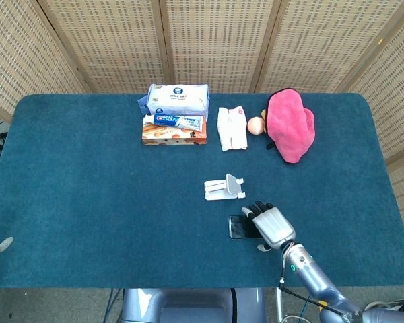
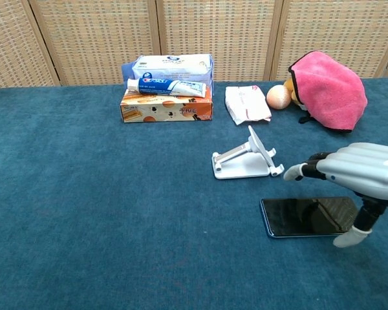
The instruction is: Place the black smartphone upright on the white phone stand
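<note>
The black smartphone (image 2: 297, 218) lies flat on the blue table, screen up; in the head view only its left end (image 1: 237, 227) shows beside my right hand. The white phone stand (image 1: 223, 188) (image 2: 247, 159) sits just behind it, nothing on it. My right hand (image 1: 272, 227) (image 2: 357, 175) hovers over the phone's right half, palm down, fingers spread and pointing left, thumb hanging at the near edge. It holds nothing. Of my left hand only fingertips (image 1: 1, 247) show at the far left table edge.
At the back stand a tissue pack (image 1: 178, 99), a toothpaste tube on an orange box (image 1: 174, 129), a white packet (image 1: 232, 128), a small peach ball (image 1: 256, 124) and a pink cloth (image 1: 291, 125). The table's near edge runs close in front of the phone.
</note>
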You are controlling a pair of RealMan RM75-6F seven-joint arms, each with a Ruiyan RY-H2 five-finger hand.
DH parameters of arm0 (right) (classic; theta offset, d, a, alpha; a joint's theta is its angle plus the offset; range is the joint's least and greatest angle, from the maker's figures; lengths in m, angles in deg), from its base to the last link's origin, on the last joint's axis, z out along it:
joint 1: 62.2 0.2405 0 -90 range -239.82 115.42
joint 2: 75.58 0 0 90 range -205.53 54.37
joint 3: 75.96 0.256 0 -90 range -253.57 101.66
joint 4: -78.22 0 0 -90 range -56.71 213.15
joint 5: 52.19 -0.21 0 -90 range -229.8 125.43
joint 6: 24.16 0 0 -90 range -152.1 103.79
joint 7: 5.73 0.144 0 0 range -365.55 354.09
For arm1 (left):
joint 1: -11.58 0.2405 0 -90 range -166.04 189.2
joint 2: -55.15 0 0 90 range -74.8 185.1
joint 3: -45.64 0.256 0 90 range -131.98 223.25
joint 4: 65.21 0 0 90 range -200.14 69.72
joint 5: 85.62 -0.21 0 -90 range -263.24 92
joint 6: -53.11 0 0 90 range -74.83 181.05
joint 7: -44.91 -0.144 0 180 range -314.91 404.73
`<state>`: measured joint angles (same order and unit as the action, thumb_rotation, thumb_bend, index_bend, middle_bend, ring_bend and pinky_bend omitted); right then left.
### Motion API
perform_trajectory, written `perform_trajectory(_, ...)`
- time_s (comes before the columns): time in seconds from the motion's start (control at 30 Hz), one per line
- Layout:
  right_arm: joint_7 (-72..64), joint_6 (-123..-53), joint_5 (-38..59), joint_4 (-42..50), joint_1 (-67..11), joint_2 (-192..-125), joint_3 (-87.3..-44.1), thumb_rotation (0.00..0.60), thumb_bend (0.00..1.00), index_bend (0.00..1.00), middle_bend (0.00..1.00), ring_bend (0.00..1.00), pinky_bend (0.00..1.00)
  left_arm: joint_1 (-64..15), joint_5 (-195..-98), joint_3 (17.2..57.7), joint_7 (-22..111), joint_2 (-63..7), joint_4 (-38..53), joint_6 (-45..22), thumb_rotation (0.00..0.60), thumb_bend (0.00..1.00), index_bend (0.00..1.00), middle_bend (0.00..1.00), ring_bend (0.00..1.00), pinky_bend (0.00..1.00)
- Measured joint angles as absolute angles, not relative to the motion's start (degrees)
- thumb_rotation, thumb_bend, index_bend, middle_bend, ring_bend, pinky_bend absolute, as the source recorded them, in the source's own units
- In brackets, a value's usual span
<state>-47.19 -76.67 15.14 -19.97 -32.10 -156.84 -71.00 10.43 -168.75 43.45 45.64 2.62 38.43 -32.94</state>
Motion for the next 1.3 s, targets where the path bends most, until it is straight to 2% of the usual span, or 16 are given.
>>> perform_trajectory(0.33,-51.09,-78.01,10.21,-18.53,-29.34,-160.51,-70.88,0.600,0.07,0.18,0.25,0.21,0.28,10.13,-168.45,43.46,45.90,2.79,38.42,-32.28,0.600,0.00,0.00,0.00,0.00,0.00)
perform_trajectory(0.87,-54.92,-79.51,2.44,-16.33,-25.43,-164.67,-72.16,0.600,0.11,0.19,0.27,0.22,0.28,9.90,-167.99,43.42,46.06,2.90,38.43,-31.84,0.600,0.00,0.00,0.00,0.00,0.00)
perform_trajectory(1.07,-54.95,-79.34,0.87,-15.41,-24.46,-165.22,-72.61,0.600,0.20,0.22,0.31,0.25,0.29,9.82,-167.78,43.37,46.07,2.96,38.52,-31.70,0.600,0.00,0.00,0.00,0.00,0.00)
perform_trajectory(1.2,-54.95,-78.99,-0.10,-15.45,-23.84,-165.03,-72.94,0.600,0.31,0.36,0.42,0.34,0.29,9.73,-167.62,43.34,46.00,2.94,38.54,-31.53,0.600,0.00,0.00,0.00,0.00,0.00)
perform_trajectory(1.3,-54.59,-78.50,-0.34,-15.66,-23.45,-164.67,-73.19,0.600,0.39,0.40,0.47,0.38,0.29,9.64,-167.55,43.35,45.93,2.93,38.54,-31.34,0.600,0.00,0.00,0.00,0.00,0.00)
